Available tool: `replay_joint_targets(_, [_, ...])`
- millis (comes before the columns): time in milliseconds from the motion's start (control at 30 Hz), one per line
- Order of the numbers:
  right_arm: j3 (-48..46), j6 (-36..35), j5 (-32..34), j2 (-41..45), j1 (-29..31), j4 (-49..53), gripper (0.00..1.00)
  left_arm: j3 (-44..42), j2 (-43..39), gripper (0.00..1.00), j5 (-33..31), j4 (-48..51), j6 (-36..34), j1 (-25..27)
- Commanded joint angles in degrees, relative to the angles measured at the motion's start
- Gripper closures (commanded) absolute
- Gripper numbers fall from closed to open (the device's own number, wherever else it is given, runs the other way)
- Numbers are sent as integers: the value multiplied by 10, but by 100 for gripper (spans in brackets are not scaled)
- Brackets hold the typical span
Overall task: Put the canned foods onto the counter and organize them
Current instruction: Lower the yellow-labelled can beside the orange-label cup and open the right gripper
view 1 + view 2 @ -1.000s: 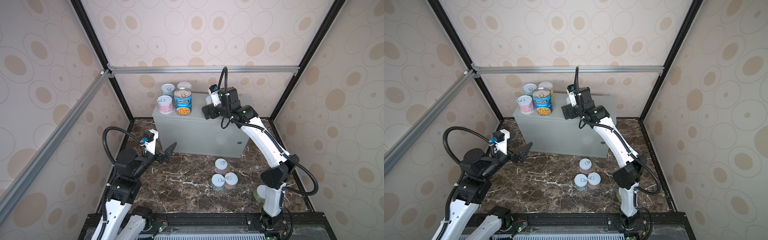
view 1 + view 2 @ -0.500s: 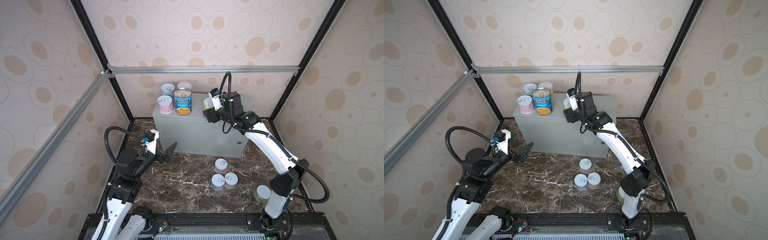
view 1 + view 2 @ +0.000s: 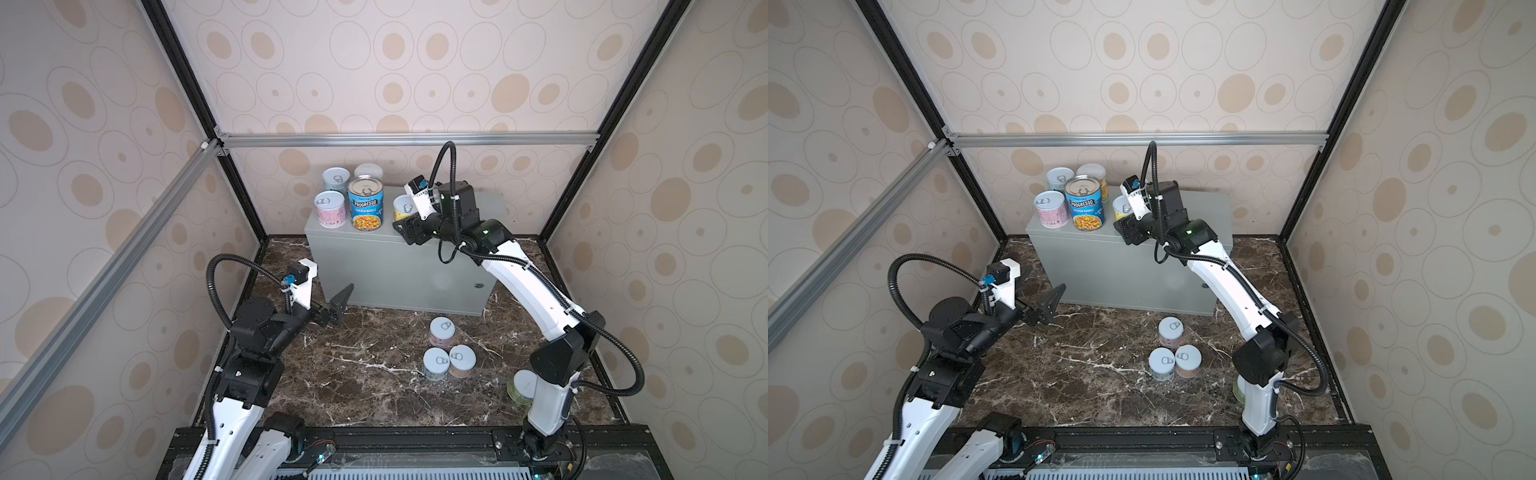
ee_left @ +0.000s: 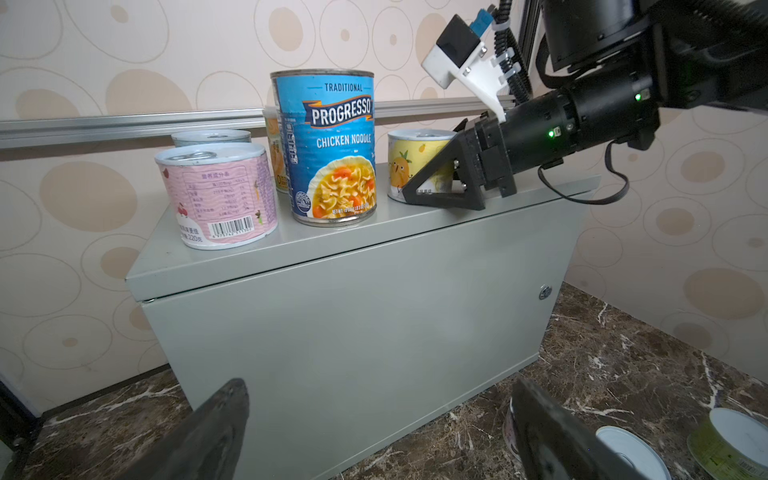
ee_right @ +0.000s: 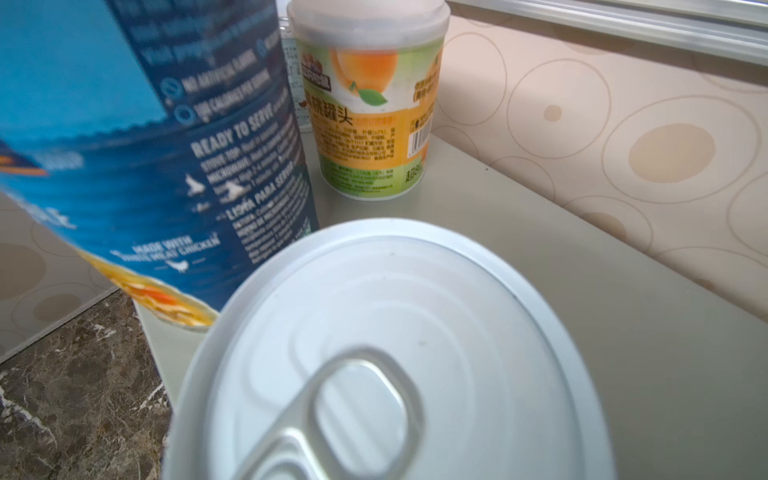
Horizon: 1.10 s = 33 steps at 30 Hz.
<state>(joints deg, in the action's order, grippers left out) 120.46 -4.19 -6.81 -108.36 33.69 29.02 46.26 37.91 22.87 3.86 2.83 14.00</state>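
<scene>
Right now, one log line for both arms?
left gripper: open, empty, facing counter | right gripper: around yellow can standing on counter, grip unclear

A white-veined dark brown marble surface (image 3: 353, 386) lies at the bottom of the cell. Beige wallpaper (image 3: 395, 62) printed with ovals (tan centres, thin outlines) covers three walls. An aluminium back rail (image 3: 407, 139) crosses the rear wall between black corner posts (image 3: 183, 66). An aluminium side rail (image 3: 104, 282) slants along the left wall.

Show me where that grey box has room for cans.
The top of the grey metal box is bare over its right half, from the right arm to the edge. Its left end is crowded: pink can, Progresso can, yellow pineapple can, peach can, bluish can.
</scene>
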Motion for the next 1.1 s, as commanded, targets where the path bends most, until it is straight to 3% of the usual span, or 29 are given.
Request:
replay_joint_targets(0, [37, -7, -26, -22, 1, 0, 39, -1, -8, 2, -1, -13, -13, 4])
replay_joint_targets(567, [69, 2, -55, -47, 11, 1, 39, -8, -20, 2, -7, -12, -16, 4])
replay_joint_targets(1067, [60, 42, 23, -44, -14, 3, 39, -4, -19, 2, -6, -9, -16, 4])
